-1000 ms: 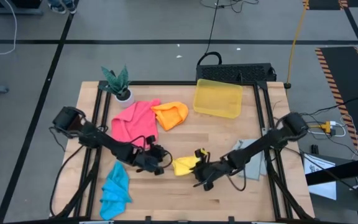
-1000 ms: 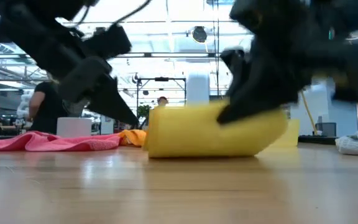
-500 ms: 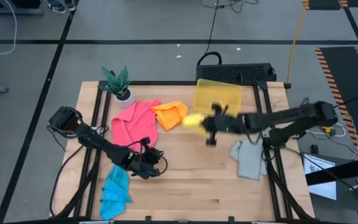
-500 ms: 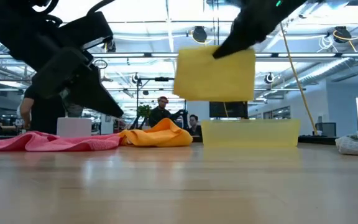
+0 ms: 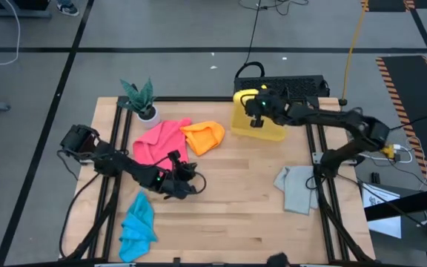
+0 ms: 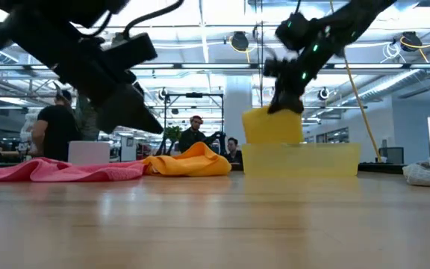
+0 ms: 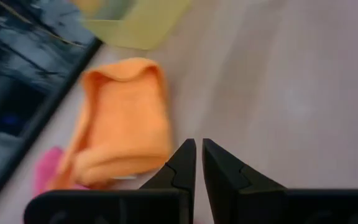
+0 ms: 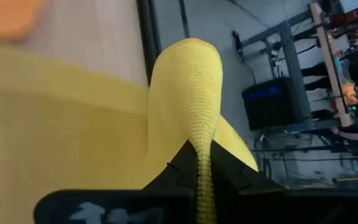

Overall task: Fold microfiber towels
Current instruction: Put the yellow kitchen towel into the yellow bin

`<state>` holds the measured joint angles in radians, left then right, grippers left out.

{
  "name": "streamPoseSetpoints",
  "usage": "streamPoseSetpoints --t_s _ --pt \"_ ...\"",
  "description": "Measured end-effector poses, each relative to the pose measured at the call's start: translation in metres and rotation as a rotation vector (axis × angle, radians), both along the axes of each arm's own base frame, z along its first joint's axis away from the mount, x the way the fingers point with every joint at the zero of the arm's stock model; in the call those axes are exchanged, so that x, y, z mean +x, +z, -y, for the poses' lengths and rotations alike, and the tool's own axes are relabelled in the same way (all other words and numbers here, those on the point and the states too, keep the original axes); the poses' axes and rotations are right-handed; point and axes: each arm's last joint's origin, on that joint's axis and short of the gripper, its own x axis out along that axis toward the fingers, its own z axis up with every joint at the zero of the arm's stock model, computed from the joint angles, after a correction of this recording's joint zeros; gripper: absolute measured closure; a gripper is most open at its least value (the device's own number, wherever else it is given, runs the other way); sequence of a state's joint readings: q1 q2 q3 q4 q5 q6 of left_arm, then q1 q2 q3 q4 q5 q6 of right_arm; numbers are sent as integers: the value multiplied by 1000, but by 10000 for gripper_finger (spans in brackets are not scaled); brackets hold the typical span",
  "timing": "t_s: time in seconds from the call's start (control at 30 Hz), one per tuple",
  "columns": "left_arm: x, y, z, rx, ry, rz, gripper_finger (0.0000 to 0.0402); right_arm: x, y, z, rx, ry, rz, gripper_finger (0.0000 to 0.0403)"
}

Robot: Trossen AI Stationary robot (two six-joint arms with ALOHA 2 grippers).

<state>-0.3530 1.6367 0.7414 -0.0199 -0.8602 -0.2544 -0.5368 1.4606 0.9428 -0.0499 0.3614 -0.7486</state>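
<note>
Wooden surface (image 5: 243, 193) is carrying most of the cloths: blue towel (image 5: 137, 226) at the near edge, grey towel (image 5: 296, 188) by the right rail, pink towel (image 5: 159, 142) and orange towel (image 5: 204, 137) farther back. The left end effector (image 5: 187, 183) is hovering low near the middle, fingers together and gripping nothing. Farthest off, the right end effector (image 5: 256, 106) is pinching the folded yellow towel (image 6: 272, 125) above the yellow bin (image 5: 259, 127). It should be lowering well inside the walls before letting go, so the fold is not springing open.
</note>
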Motion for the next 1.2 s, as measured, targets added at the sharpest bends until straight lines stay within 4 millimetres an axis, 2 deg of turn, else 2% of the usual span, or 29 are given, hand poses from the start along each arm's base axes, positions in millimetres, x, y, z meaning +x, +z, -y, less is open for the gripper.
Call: streamPoseSetpoints --t_s 0.1,0.23,0.4,0.57,0.77,1.03,1.1,1.2 --pt "3 1 -9 33 20 -7 369 5 -25 14 24 14 -75 396" --pt "4 1 -13 75 0 -46 369 9 -53 20 64 34 -189 396" --pt "6 3 -12 141 -59 -86 369 12 -66 19 158 50 -172 395" --pt "8 5 -11 182 -97 -100 369 10 -66 14 270 58 -122 388" --pt "9 5 -15 190 -91 -107 369 10 -64 9 270 70 -139 387" --pt "10 5 -20 174 -64 -102 369 18 -29 -18 -46 123 -234 393" --pt "10 4 -19 164 -72 -102 369 19 -34 -25 -80 161 -247 393" --pt "10 4 -17 141 -84 -95 369 11 -55 -34 -58 221 -241 393"
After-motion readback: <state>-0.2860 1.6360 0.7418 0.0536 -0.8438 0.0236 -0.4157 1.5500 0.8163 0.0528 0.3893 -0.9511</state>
